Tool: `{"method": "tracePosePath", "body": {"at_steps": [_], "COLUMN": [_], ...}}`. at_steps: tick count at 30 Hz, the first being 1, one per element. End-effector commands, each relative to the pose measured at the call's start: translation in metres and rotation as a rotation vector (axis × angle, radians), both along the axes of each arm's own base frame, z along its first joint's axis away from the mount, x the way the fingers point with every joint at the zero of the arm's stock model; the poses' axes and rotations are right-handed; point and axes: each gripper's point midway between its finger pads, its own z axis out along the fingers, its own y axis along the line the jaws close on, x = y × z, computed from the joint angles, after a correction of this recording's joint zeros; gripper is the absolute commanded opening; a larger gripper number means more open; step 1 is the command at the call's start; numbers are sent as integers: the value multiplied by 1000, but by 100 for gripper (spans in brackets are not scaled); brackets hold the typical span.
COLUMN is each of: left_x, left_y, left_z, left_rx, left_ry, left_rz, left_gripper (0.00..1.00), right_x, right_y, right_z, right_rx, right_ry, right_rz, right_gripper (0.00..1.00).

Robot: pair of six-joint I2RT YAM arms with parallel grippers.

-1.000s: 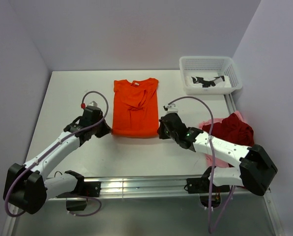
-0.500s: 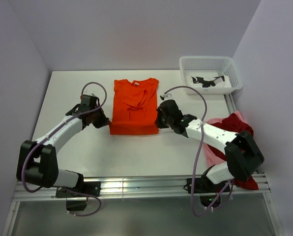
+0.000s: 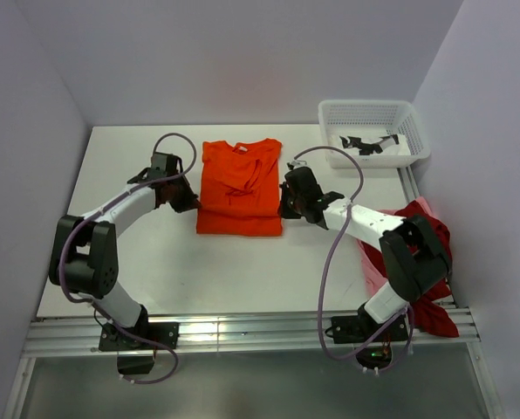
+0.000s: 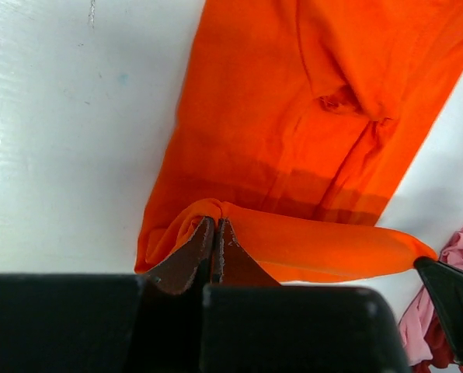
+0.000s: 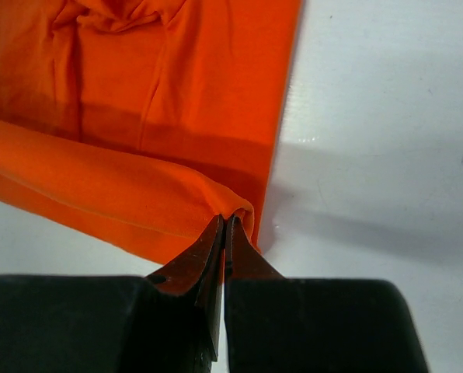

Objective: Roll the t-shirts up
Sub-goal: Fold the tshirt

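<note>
On the white table (image 3: pixel 120 166), right in the middle, lies the orange t-shirt (image 3: pixel 240 179); it is folded into a long flat shape, with its neck at the far end; its near edge is turned up and over into a soft, fat roll (image 3: pixel 240 227) that runs from side to side.

The left gripper (image 4: pixel 216 233) is at the left end of that roll; its two dark fingers are pressed tight together, and they pinch a bit of the orange cloth between them; the cloth bunches up in a small hump around the tips. The right gripper (image 5: pixel 224 227) is at the right end of the roll; its fingers are pressed together too, and they also pinch the orange cloth, which curls over just above them. Both arms reach in low from the two sides, so the shirt sits between them.

Off to the right, by the table's edge and well apart from the orange one, the dark red t-shirt (image 3: pixel 421 229) lies in a crumpled heap; the pale pink t-shirt (image 3: pixel 371 262) peeks out from under it; the right arm passes in front of part of this heap.

In the far right corner stands a white basket (image 3: pixel 330 118) with holes in its sides; there is a black and white thing (image 3: pixel 369 144) in it, but I cannot tell what it is.
</note>
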Motion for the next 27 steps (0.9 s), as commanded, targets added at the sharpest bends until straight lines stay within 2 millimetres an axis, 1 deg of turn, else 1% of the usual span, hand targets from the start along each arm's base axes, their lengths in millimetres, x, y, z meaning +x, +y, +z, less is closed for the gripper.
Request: {"method": "tracePosePath", "body": {"at_steps": [1,3,4,6,7,15,16,17,18,19,21,22,23,25,26,27], "left_x": [20,25,26,31,32,43,43,43,43,43,43,43,43,44,45,45], "left_y": [0,1,2,2,2,8,8,8,7,6,5,5,5,8,14,16], "left_z": [9,10,6,6,2,-4,-5,-7,-9,-10,-10,-10,-8,1,5,14], "left_rx": [7,16,20,22,23,29,29,27,22,15,11,13,15,24,55,60], "left_ry": [-50,-52,-42,-43,-34,-22,-20,-16,-10,-6,-7,-11,-18,-44,-53,-76], "left_rz": [-11,-3,-1,6,7,30,30,31,28,22,17,14,14,16,39,44], "left_gripper": [0,0,0,0,0,0,0,1,3,11,23,32,37,46,47,48], "right_x": [26,32,34,39,42,60,62,66,67,68,71,71,71,72,71,70], "right_y": [-1,-2,-2,0,-1,2,1,3,2,2,1,1,0,-4,-6,-7], "right_z": [15,15,11,11,8,10,11,15,12,12,15,16,16,24,23,26], "right_rx": [17,16,9,13,10,19,20,23,13,13,11,12,11,10,9,13], "right_ry": [-58,-60,-50,-53,-48,-55,-56,-63,-55,-55,-58,-60,-58,-77,-77,-85], "right_rz": [-21,-29,-30,-29,-33,-49,-53,-56,-60,-63,-73,-77,-84,-105,-110,-114], "right_gripper": [0,0,0,0,0,0,1,6,9,11,15,15,18,23,33,37]}}
